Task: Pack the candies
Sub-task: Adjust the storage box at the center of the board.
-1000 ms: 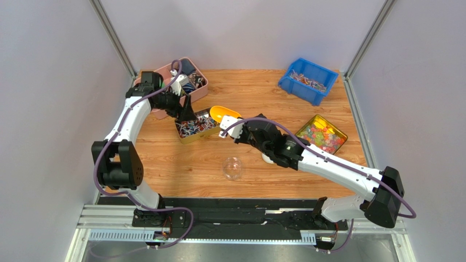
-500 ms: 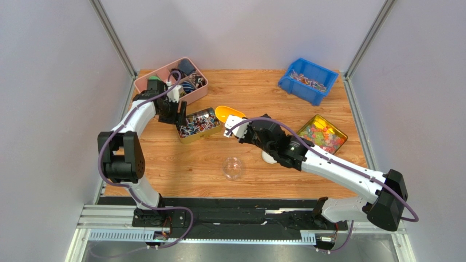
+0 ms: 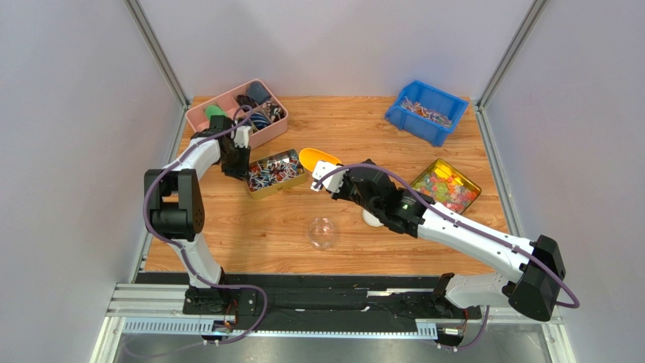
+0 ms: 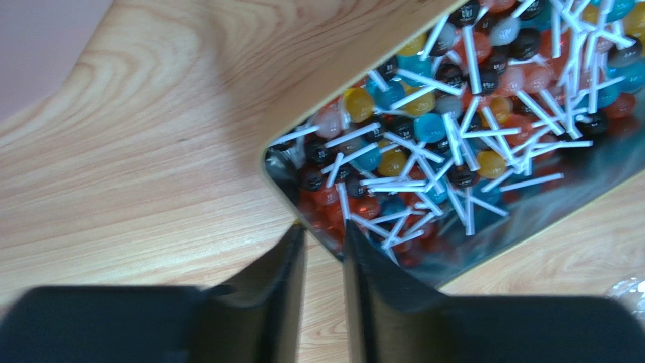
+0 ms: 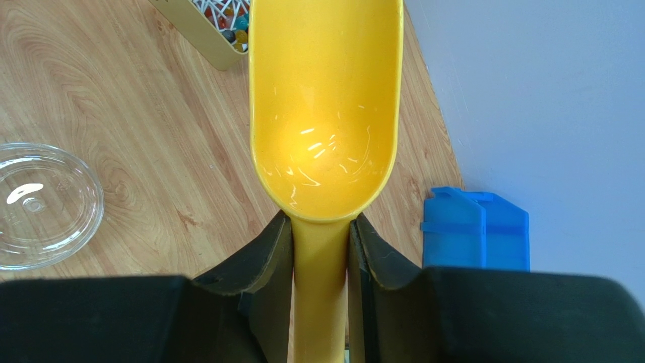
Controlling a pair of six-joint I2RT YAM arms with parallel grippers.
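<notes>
The candies (image 3: pixel 274 168) fill a shallow gold tin (image 3: pixel 271 190) left of the table's middle. Up close the candies (image 4: pixel 424 128) are small round sweets in red, blue, dark and yellow on white sticks. At the tin's left end my left gripper (image 3: pixel 241 165) stands astride a corner of the tin (image 4: pixel 530 219). One finger of the left gripper (image 4: pixel 324 231) is outside the wall and one inside, closing on it. My right gripper (image 3: pixel 325 178) (image 5: pixel 321 227) is shut on the handle of an empty yellow scoop (image 5: pixel 325 113), whose bowl (image 3: pixel 316 158) hangs just right of the tin.
A clear round container (image 3: pixel 322 232) (image 5: pixel 42 204) sits on the near table. Another gold tin of bright gummies (image 3: pixel 444 185) lies at the right. A blue bin (image 3: pixel 426 112) (image 5: pixel 473 227) is at the back right, a pink divided box (image 3: pixel 227 106) at the back left.
My left gripper came down from beside the pink box to the tin's left end, and its jaws closed from wide to narrow. The right arm with the scoop barely shifted.
</notes>
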